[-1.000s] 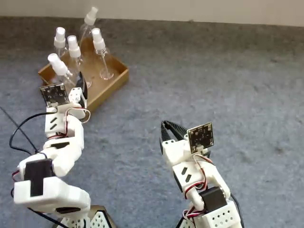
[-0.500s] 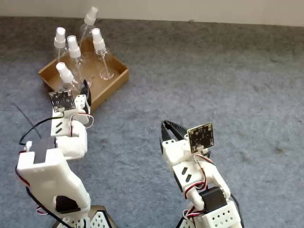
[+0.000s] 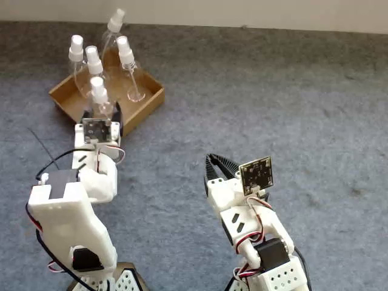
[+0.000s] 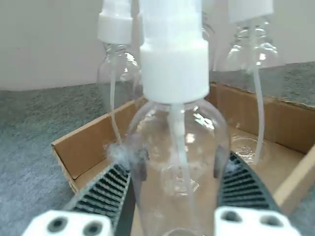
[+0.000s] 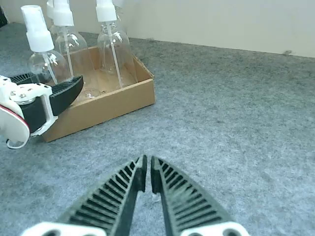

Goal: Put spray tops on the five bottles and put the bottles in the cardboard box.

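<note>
The grey, felt-like counter [image 3: 285,103] carries all items. The left arm [image 3: 73,206] stands at the counter's near left and extends to the box. The right arm [image 3: 251,218] stands at the near middle, well apart from the box.

The cardboard box [image 3: 150,99] is a shallow open tray that lies at the far left of the counter, set at an angle to the arms.

The left hand [image 3: 102,116] is at the near wall of the box, grasping one clear bottle [image 4: 177,142] by the body, a finger on each side. This bottle is upright. I cannot tell whether its base rests on the box floor.

The right hand [image 5: 147,166] is clenched on nothing. Its fingertips almost touch just above bare counter, and it points toward the box.

Four more bottles [image 3: 130,76] stand upright inside the box, grouped beyond the grasped one. All are clear.

All five bottles carry white spray tops [image 3: 123,47]. The grasped bottle's dip tube [image 4: 178,147] runs down inside it.
</note>
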